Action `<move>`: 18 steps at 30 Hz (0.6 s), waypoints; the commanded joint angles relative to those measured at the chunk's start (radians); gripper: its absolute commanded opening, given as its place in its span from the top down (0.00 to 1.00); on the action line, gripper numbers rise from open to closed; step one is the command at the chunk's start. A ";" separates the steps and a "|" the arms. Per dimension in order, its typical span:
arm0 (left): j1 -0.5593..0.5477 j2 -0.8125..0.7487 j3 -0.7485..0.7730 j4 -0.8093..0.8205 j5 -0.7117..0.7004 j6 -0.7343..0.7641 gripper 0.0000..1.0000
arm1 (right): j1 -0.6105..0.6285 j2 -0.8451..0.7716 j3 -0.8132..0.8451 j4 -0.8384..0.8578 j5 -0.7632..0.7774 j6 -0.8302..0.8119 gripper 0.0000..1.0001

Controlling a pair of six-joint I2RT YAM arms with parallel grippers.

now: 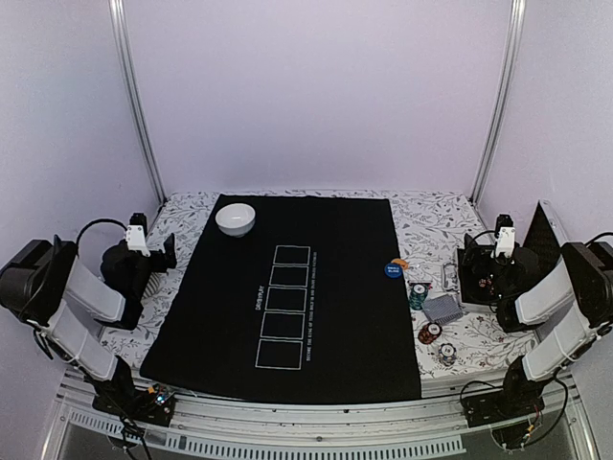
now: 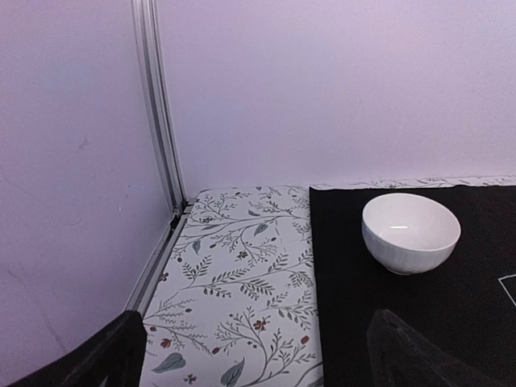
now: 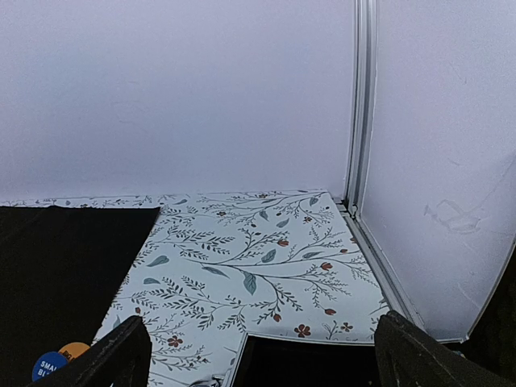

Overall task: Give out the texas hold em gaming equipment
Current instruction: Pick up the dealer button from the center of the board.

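Both claws released, nothing held: left gripper [image 1: 161,251] sits at frame left, right gripper [image 1: 471,266] at frame right. Chip stacks [image 1: 418,292], cards [image 1: 442,308] and blue disc [image 1: 393,269] crowd together right of centre, by the mat [image 1: 297,364] edge. Risk: wide jaws reaching for one stack may topple its neighbours or scatter the cards.

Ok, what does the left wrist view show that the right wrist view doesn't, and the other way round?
Left wrist only: the white bowl, standing on the black mat. Right wrist only: a blue button disc with an orange button disc just behind it, at the mat's edge. Both: the mat, floral cloth, a metal corner post, pale walls, and an open, empty gripper (left gripper, right gripper).
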 commanded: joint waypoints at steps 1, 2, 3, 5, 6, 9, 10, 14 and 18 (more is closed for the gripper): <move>0.014 0.003 0.011 0.002 0.040 0.001 0.02 | -0.003 0.010 0.011 0.010 0.001 0.004 0.01; 0.019 0.002 0.011 0.001 0.048 -0.001 0.02 | -0.003 0.009 0.011 0.009 0.001 0.004 0.01; 0.020 0.002 0.010 0.001 0.050 -0.001 0.02 | -0.003 0.010 0.011 0.009 0.001 0.004 0.01; 0.019 -0.001 0.010 0.005 0.051 0.001 0.02 | -0.003 0.010 0.013 0.010 0.001 0.004 0.01; 0.018 -0.016 0.017 -0.013 0.047 0.002 0.02 | -0.003 0.011 0.013 0.008 0.001 0.005 0.01; 0.015 -0.113 0.090 -0.217 -0.032 -0.026 0.02 | -0.002 0.007 0.011 0.011 -0.003 0.005 0.01; 0.015 -0.148 0.131 -0.318 -0.073 -0.041 0.02 | -0.002 -0.003 0.017 -0.001 -0.005 0.003 0.01; 0.009 -0.288 0.245 -0.502 -0.129 -0.102 0.02 | -0.004 -0.169 0.104 -0.301 0.038 0.011 0.01; -0.025 -0.412 0.379 -0.666 -0.018 -0.170 0.02 | -0.003 -0.335 0.236 -0.574 0.014 0.056 0.01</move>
